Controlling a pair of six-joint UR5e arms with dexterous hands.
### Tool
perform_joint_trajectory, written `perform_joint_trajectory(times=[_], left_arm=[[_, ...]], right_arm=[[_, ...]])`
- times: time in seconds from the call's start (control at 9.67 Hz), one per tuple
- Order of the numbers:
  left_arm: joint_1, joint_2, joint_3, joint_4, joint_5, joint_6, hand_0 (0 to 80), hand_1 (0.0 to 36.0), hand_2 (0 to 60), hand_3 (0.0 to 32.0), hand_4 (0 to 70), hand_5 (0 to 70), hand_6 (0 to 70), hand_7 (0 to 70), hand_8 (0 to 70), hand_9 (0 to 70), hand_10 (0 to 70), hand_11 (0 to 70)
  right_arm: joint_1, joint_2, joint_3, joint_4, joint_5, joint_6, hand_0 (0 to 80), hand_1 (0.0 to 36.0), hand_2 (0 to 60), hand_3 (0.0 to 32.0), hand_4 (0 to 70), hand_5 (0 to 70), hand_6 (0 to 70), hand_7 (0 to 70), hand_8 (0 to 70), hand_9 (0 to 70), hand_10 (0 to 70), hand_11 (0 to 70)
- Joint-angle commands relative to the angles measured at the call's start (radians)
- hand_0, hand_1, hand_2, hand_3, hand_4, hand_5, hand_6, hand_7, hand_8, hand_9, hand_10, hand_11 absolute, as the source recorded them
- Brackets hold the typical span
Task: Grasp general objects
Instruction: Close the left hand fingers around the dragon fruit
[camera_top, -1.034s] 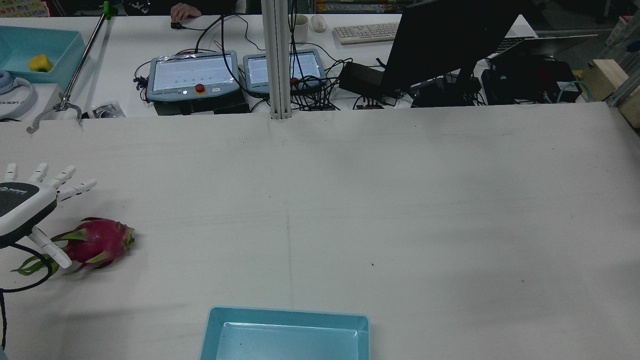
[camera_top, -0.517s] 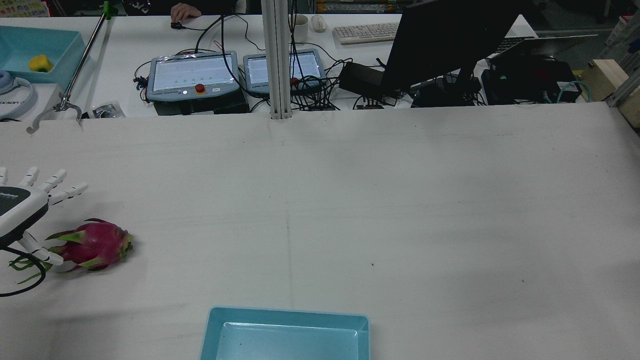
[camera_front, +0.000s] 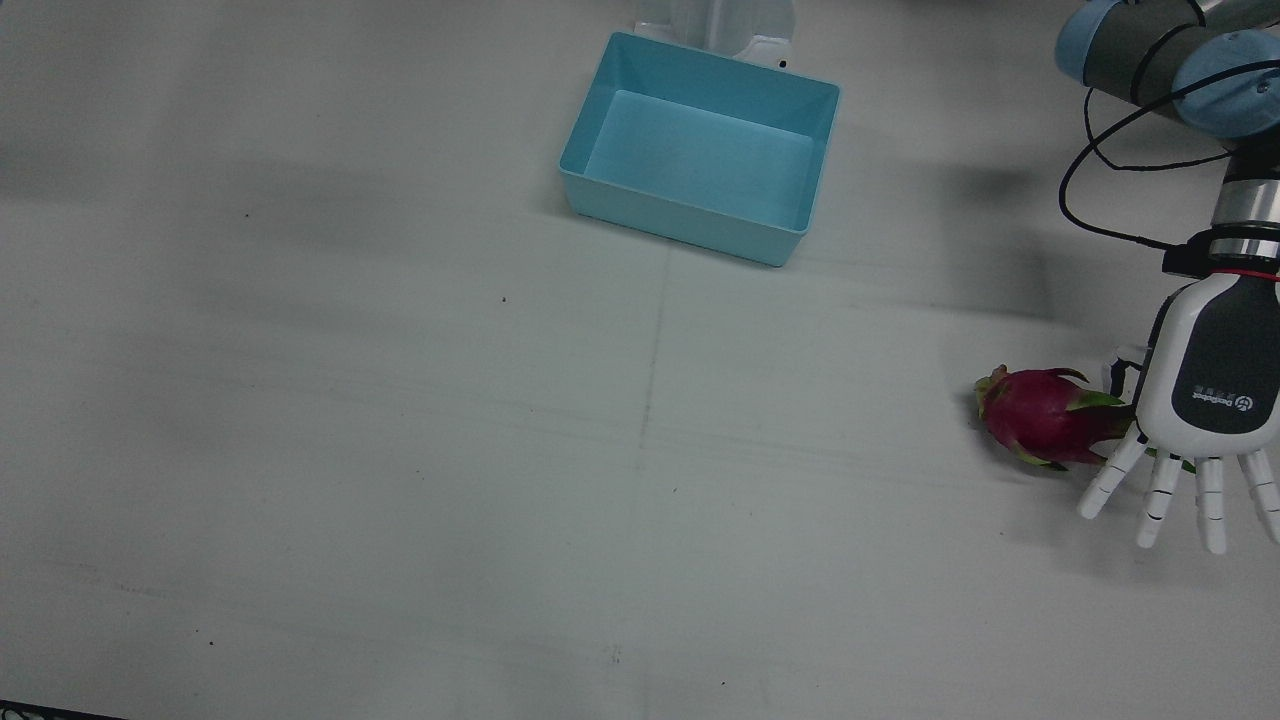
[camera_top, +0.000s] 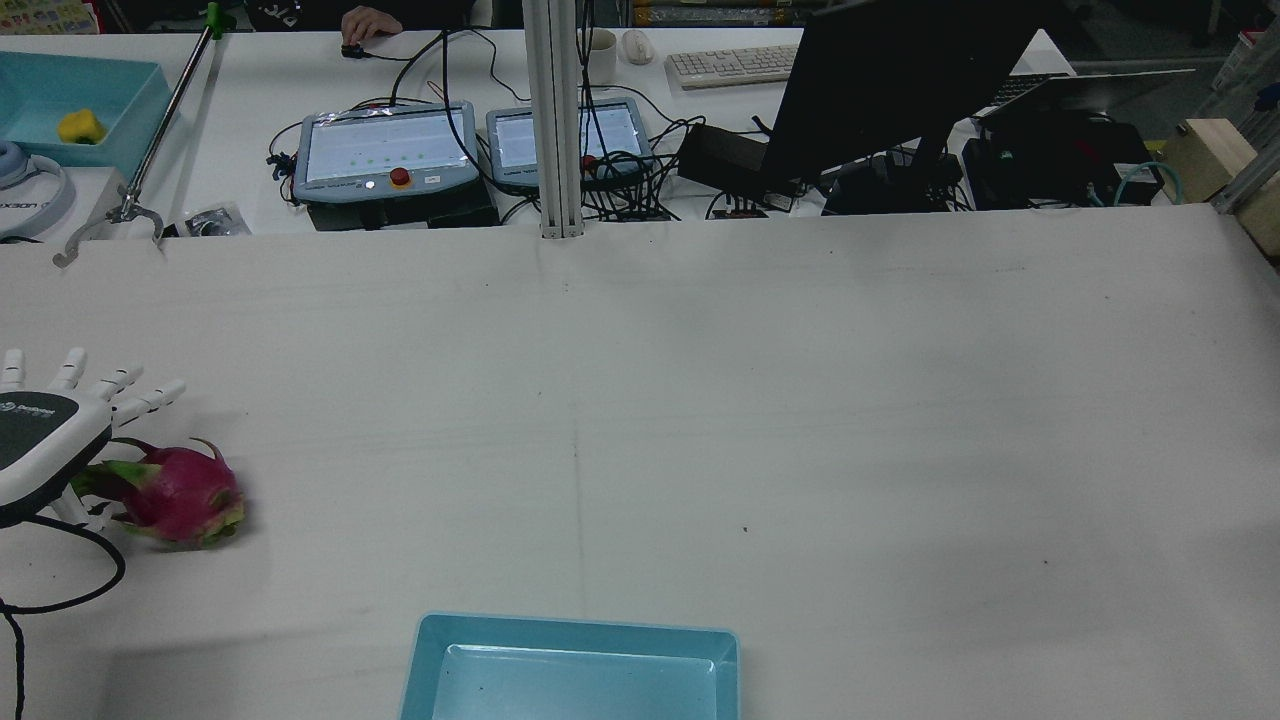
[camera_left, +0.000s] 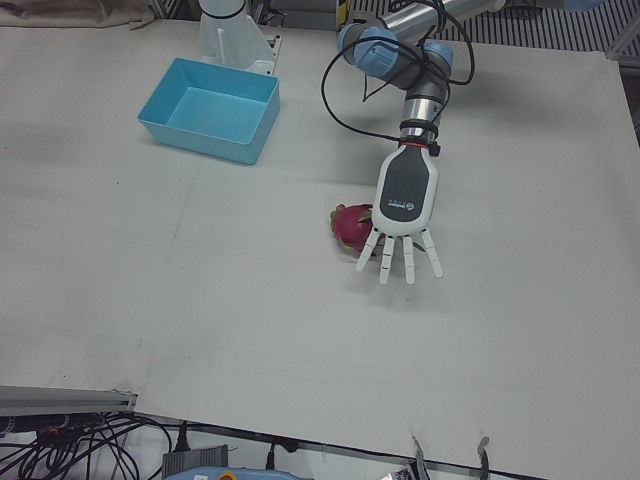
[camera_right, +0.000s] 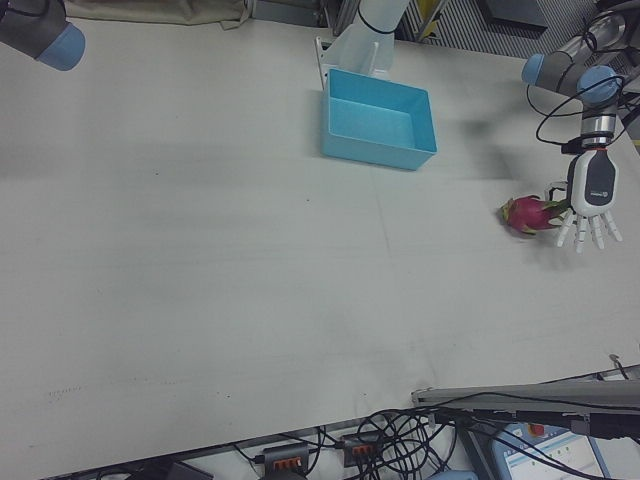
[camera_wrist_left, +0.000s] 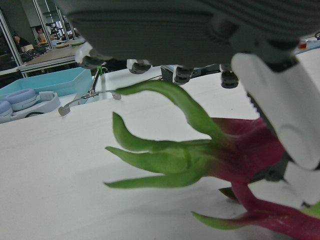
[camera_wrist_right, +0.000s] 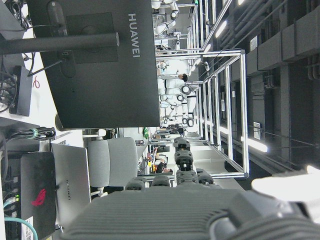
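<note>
One dragon fruit (camera_front: 1040, 414) beside splayed left hand (camera_front: 1205, 400), blue bin (camera_front: 700, 238) well apart

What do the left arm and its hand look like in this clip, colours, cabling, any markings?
The left hand has a white shell with a dark grey back panel bearing a small white logo, and white segmented fingers. A silver wrist ring with a red band joins it to the grey arm, which has light blue joint caps. A black cable loops alongside.
</note>
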Motion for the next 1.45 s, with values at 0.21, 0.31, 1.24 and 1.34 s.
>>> perform_joint_trajectory(times=[0.21,0.31,1.24,1.34], left_arm=[[0.105,-0.001,0.021,0.028,-0.072,-0.006,59.2,34.7,28.6,32.0,0.0,0.0,0.0,6.4,0.0,0.0,0.0,1.7],[0.105,-0.001,0.021,0.028,-0.072,-0.006,59.3,34.4,28.0,32.0,0.0,0.0,0.0,6.0,0.0,0.0,0.0,1.9],[0.110,-0.003,0.012,-0.010,-0.106,-0.006,49.9,16.4,0.6,0.0,5.4,70.0,0.0,3.4,0.0,0.0,0.0,0.0],[0.110,-0.003,0.009,-0.010,-0.106,-0.006,49.9,15.9,1.2,0.0,11.0,70.0,0.0,3.8,0.0,0.0,0.0,0.0]], right_arm=[[0.000,0.000,0.000,-0.001,0.000,0.000,0.0,0.0,0.0,0.0,0.0,0.0,0.0,0.0,0.0,0.0,0.0,0.0],[0.000,0.000,0.000,0.000,0.000,0.000,0.0,0.0,0.0,0.0,0.0,0.0,0.0,0.0,0.0,0.0,0.0,0.0],[0.000,0.000,0.000,0.000,0.000,0.000,0.0,0.0,0.0,0.0,0.0,0.0,0.0,0.0,0.0,0.0,0.0,0.0],[0.000,0.000,0.000,0.000,0.000,0.000,0.0,0.0,0.0,0.0,0.0,0.0,0.0,0.0,0.0,0.0,0.0,0.0]])
